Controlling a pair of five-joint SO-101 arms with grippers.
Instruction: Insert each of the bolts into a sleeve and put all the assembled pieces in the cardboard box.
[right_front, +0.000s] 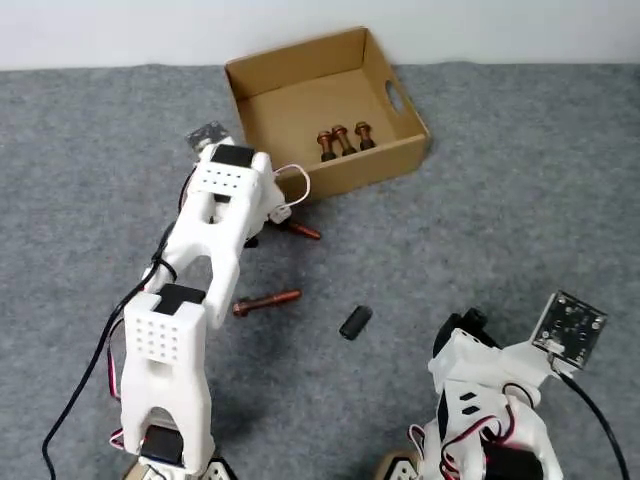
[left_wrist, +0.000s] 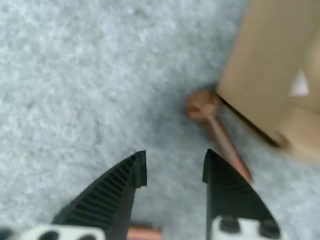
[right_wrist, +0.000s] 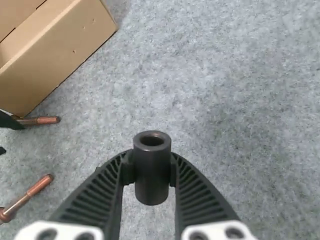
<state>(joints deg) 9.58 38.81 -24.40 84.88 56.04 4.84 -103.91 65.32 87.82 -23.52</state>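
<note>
Wrist views show right fingers (right_wrist: 107, 187) pinching a sleeve (right_wrist: 151, 167), left fingers (left_wrist: 125, 180) gaping near bolt (left_wrist: 216, 131).

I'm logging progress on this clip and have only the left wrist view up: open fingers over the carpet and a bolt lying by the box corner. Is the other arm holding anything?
Observer: Yes. The right gripper is shut on a black sleeve, whose open bore faces the wrist camera.
Operator: Is anything in the box yet?
Observer: Three assembled pieces lie side by side in the cardboard box.
Operator: What is left loose on the table?
Observer: Apart from the bolt by the box, a second bolt and a second sleeve lie apart on the carpet.
</note>
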